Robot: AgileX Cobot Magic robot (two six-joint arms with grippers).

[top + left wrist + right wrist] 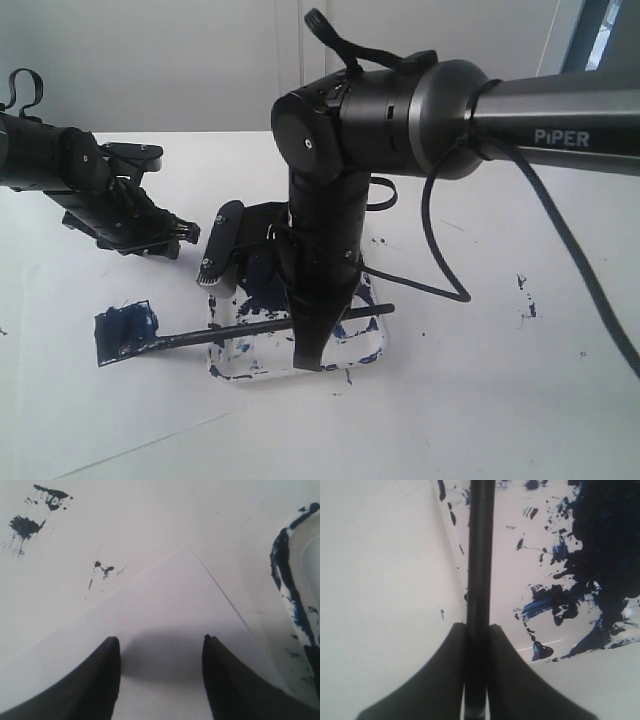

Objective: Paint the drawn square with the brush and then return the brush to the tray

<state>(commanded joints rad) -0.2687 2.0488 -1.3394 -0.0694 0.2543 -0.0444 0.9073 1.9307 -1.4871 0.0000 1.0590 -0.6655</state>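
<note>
Exterior view takes in a white bench (500, 420). Toward its left edge, the left black two-finger pincer (160, 638) hangs spread and empty over a white paper sheet (165, 595). Nearer the front edge lies the small drawn square (125, 332), filled with navy paint. The long thin black paintbrush (230, 333) slants from over the square's front part across the white, navy-smeared shallow tray (372, 345) at mid-bench. The right black pincer (477, 626) is pinching the brush handle above the tray.
</note>
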